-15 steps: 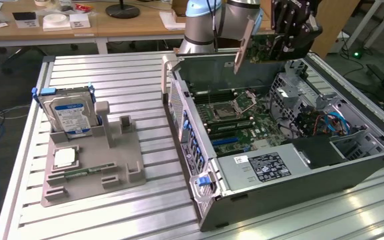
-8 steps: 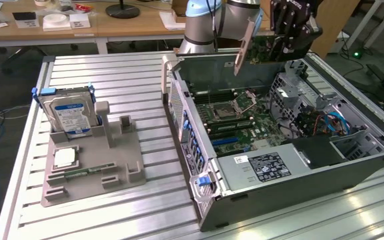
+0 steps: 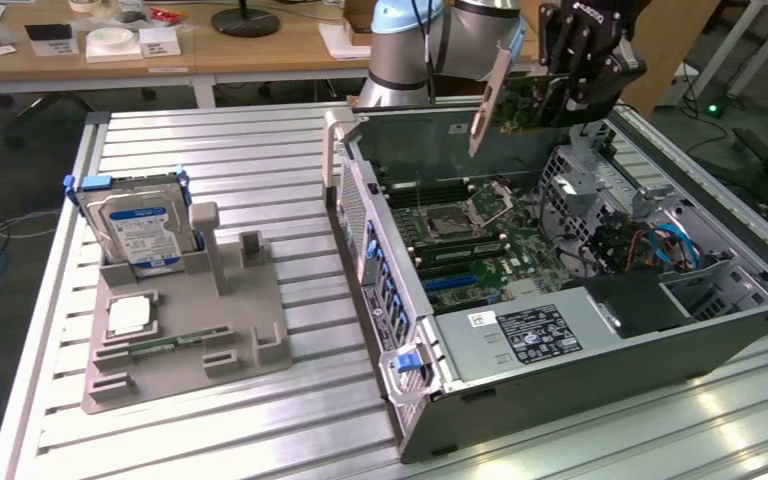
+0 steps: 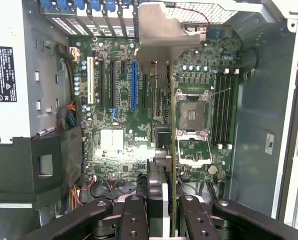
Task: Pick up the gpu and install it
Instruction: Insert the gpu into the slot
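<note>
Ribbed metal table, open computer case, gpu clamped in pincer, above motherboard.

Bright, even light w/ glare on table slats (near corner).

The computer case lies open upward, so entry from above is free over the motherboard. The power supply blocks the case's end nearest the exterior camera. The drive cage and blue cables crowd its side toward the exterior view's right. The gripper, clamped on the gpu, occupies the air over the case's far end. Bare slats of the table lie open between the case and the grey holder, where an upright hard drive stands.
</note>
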Tool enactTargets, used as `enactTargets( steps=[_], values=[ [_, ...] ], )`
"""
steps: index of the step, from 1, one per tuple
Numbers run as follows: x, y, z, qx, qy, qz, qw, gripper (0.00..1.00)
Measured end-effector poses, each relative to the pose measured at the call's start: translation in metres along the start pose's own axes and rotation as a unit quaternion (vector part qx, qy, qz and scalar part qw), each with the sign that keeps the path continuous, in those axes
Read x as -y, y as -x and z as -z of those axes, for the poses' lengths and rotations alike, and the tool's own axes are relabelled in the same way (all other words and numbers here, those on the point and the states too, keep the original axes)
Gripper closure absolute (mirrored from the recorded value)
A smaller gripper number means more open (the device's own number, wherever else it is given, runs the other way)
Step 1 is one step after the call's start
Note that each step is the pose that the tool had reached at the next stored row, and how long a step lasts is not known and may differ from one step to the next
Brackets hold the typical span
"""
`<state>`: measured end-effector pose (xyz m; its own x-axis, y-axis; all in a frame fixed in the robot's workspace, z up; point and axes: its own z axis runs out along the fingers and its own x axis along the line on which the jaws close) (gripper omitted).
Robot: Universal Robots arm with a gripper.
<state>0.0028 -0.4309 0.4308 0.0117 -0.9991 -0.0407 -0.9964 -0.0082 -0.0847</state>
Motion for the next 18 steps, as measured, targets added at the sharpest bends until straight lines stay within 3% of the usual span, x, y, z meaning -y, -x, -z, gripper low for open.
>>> enactTargets(
  steps=[6,14,15,17,18],
  values=[
    [-0.0006,-0.001,-0.0036,0.0004,0.0002,0.005,1.0,0.72],
    [-0.0015,-0.001,-0.0092,-0.0027,-0.0009,0.002,1.0,0.72],
    [-0.0016,-0.001,-0.0097,-0.0035,-0.001,0.001,1.0,0.72],
    [-0.0019,-0.001,-0.0111,-0.0085,-0.0011,-0.003,1.0,0.72],
    [-0.002,-0.001,-0.0123,-0.0097,-0.0011,-0.005,0.9999,0.72]
  ],
)
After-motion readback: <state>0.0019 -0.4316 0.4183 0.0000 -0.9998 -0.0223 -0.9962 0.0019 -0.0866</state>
